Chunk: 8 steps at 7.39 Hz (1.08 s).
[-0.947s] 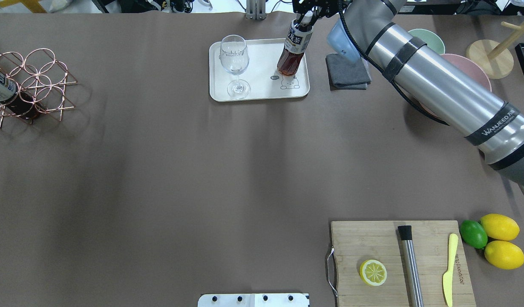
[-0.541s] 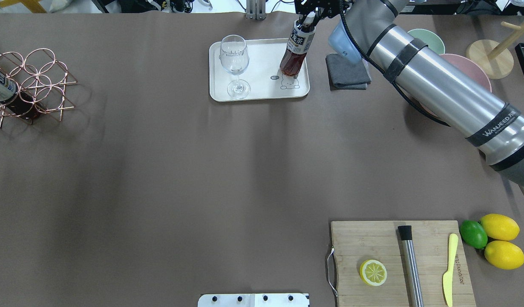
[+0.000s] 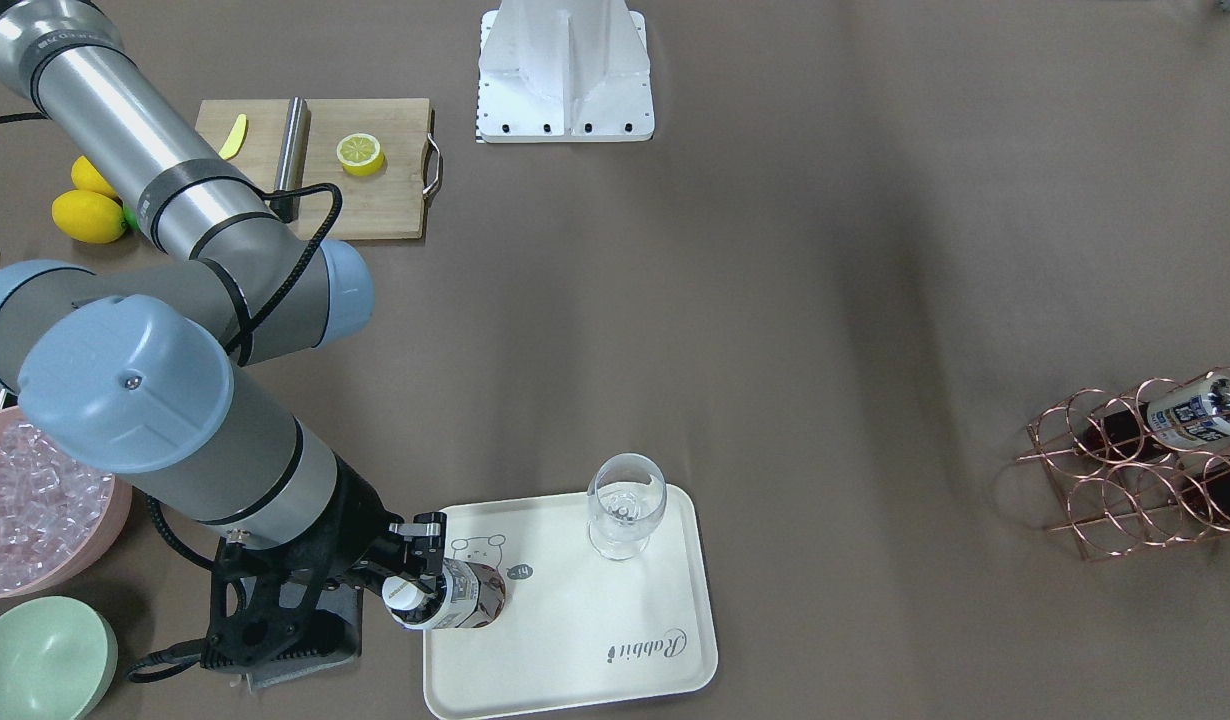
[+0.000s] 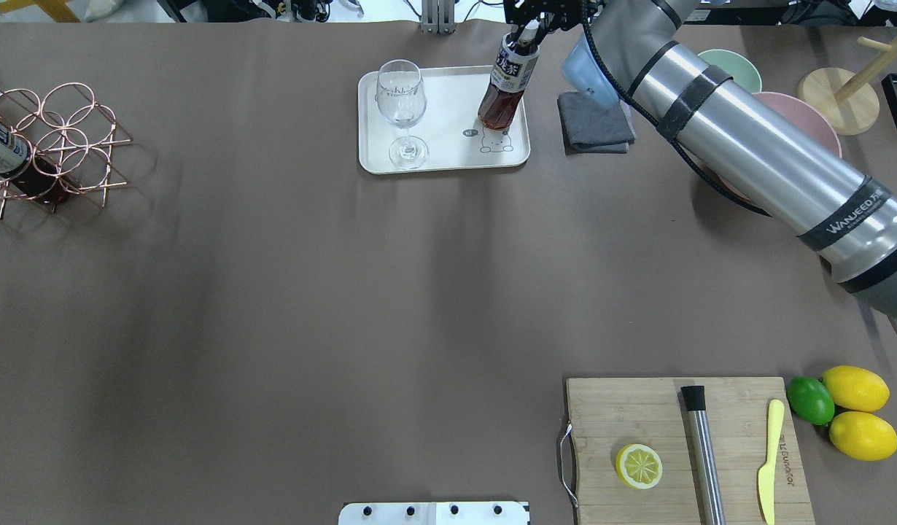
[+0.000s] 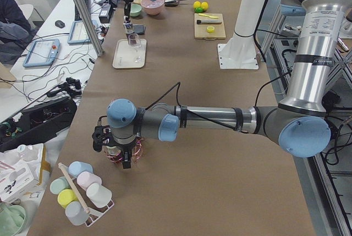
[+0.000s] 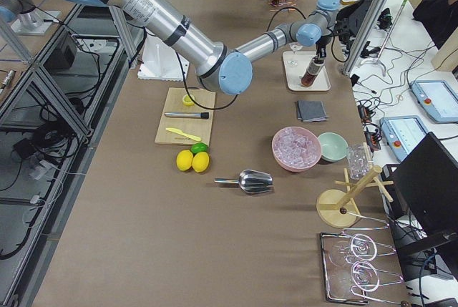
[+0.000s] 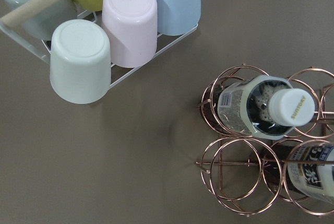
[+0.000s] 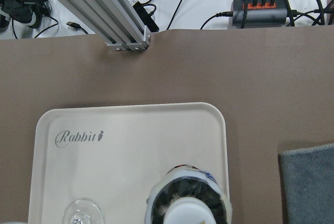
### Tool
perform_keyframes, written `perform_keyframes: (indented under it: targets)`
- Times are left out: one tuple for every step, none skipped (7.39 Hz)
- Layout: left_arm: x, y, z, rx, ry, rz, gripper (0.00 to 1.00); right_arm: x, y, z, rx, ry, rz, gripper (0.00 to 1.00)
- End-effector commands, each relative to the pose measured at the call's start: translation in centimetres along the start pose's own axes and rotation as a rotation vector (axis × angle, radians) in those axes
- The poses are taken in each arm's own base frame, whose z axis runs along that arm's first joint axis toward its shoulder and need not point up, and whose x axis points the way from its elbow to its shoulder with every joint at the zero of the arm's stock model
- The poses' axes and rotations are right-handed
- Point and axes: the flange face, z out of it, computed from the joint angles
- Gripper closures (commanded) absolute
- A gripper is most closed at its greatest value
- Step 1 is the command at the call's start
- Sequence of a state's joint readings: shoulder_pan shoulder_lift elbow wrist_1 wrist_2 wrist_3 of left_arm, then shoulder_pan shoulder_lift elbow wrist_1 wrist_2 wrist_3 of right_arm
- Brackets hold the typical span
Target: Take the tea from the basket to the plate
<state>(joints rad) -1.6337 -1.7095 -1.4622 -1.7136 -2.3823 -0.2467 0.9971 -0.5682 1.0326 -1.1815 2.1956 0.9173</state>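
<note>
My right gripper (image 4: 526, 30) (image 3: 412, 588) is shut on the white cap of a tea bottle (image 4: 504, 93) (image 3: 465, 597). The bottle stands slightly tilted on the cream plate (image 4: 448, 157) (image 3: 595, 640) (image 8: 130, 145), by the bear drawing. The copper wire basket (image 4: 62, 138) (image 3: 1135, 480) (image 7: 245, 182) sits at the table's left end with two more tea bottles (image 7: 266, 109) (image 7: 313, 174) in it. My left gripper (image 5: 118, 156) hovers over the basket. It shows only in the exterior left view, so I cannot tell whether it is open or shut.
A wine glass (image 4: 401, 109) (image 3: 625, 515) stands on the plate beside the bottle. A grey cloth (image 4: 594, 120), a pink ice bowl (image 3: 35, 510) and a green bowl (image 3: 40, 660) lie to the plate's right. A cup rack (image 7: 104, 36) stands near the basket. A cutting board (image 4: 682, 445) is near right.
The right gripper has shifted the bottle's top slightly right and away, standing it a little more upright on the plate. The basket and its bottles have not moved.
</note>
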Motion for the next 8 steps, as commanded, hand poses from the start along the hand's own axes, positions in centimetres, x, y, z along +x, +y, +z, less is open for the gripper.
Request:
perform_keyframes:
  targets:
    - [-0.04, 0.03, 0.03, -0.001, 0.0, -0.001, 0.02, -0.09, 0.03, -0.14, 0.004, -0.002, -0.002, 0.49]
    - [-0.04, 0.03, 0.03, -0.001, 0.0, -0.001, 0.02, -0.08, 0.02, -0.14, 0.005, -0.001, -0.002, 0.42]
    - [-0.03, -0.03, 0.03, -0.001, 0.0, -0.001, 0.02, -0.19, 0.04, -0.25, 0.007, -0.003, -0.005, 0.37]
    - [-0.04, -0.04, 0.03, 0.0, -0.002, -0.003, 0.02, -0.2, 0.04, -0.27, 0.008, -0.004, -0.006, 0.23]
    - [-0.04, -0.04, 0.03, 0.0, -0.002, -0.003, 0.02, -0.18, 0.12, -0.33, 0.01, -0.007, -0.007, 0.01]
    - [-0.04, -0.04, 0.03, 0.0, -0.002, -0.003, 0.02, -0.13, 0.25, -0.44, 0.012, -0.01, -0.01, 0.01]
    - [-0.04, -0.04, 0.03, 0.0, -0.002, -0.003, 0.02, -0.18, 0.45, -0.7, 0.016, -0.015, -0.014, 0.01]
    - [-0.06, -0.04, 0.03, 0.0, -0.003, -0.003, 0.02, -0.23, 0.8, -1.13, 0.023, -0.024, -0.022, 0.01]
